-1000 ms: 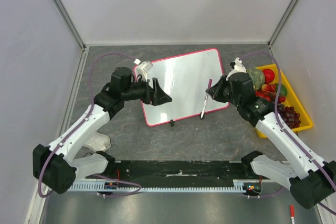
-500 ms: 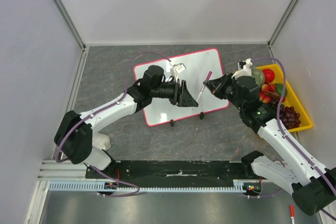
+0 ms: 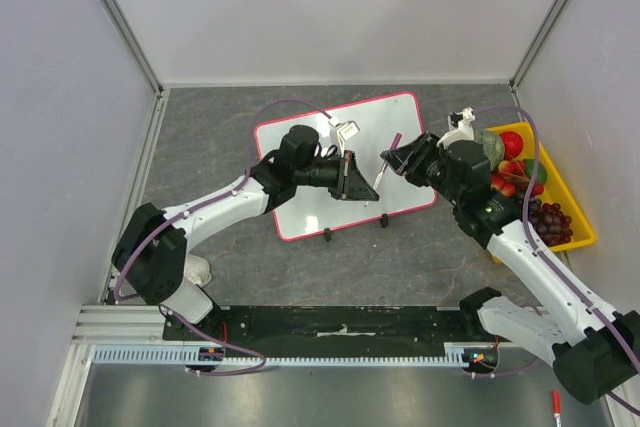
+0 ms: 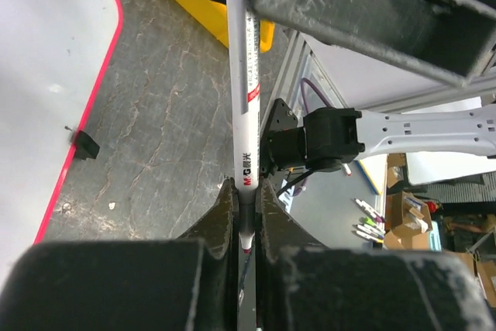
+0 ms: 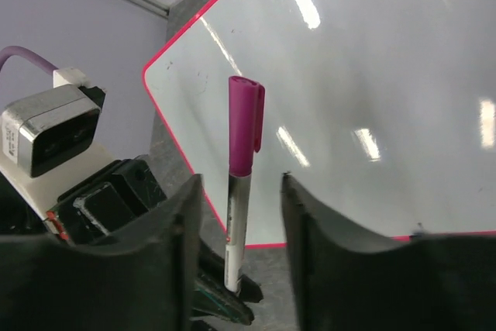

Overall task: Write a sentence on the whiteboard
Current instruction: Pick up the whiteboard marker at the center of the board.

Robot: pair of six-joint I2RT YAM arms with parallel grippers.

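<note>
Left wrist: marker (image 4: 242, 114) in end effector (image 4: 244, 193)

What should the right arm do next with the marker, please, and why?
Probably draw the right gripper back off the marker: the left gripper is shut on its bare end, and the right fingers stand clear on both sides. Its purple cap is on and the whiteboard looks blank.

Left pincer (image 4: 246, 199) swung across and clamped marker (image 4: 242, 98); right pincer (image 5: 236, 191) jaws parted, releasing it.
</note>
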